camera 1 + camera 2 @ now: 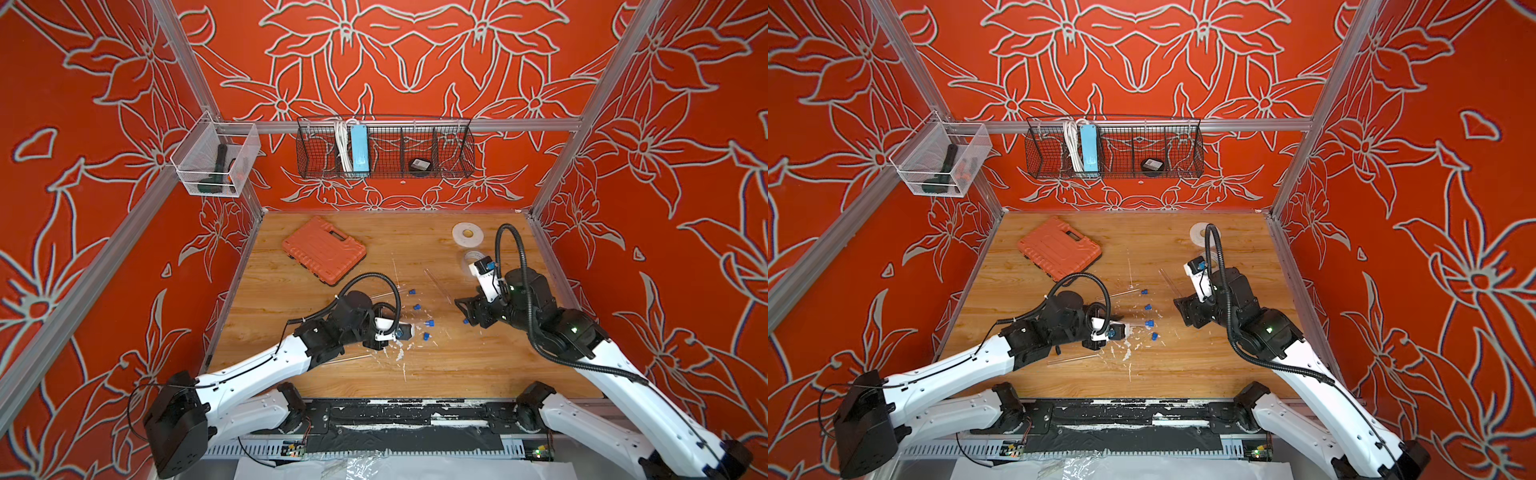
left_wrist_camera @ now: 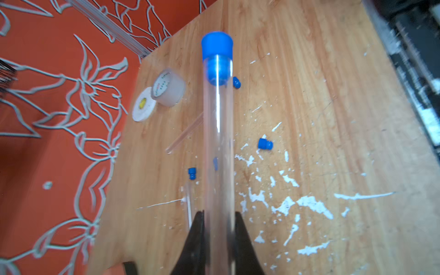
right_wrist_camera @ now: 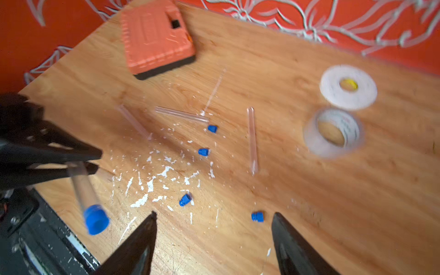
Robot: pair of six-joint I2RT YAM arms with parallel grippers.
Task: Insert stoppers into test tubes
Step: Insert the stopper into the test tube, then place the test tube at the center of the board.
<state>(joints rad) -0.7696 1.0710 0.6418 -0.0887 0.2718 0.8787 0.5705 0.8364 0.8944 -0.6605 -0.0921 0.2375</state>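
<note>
Left wrist view: the left gripper (image 2: 217, 226) is squeezed tight on a clear tube (image 2: 217, 142), holding it steady, and a blue stopper (image 2: 216, 47) plugs its end. The right gripper (image 3: 214, 215), near the tube, is wide open and empty, likely free to fetch one of four loose stoppers (image 3: 257, 216) lying on the counter (image 3: 309, 202) beside the tube.

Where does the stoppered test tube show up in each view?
Left wrist: the stoppered test tube is clamped in the left gripper and points away from the camera.
Right wrist: the tube is blurred, off to one side of the open right gripper.
In a top view: just below picture centre.
In a top view: just below picture centre.
Shared landmark: the flat white tape roll.
</note>
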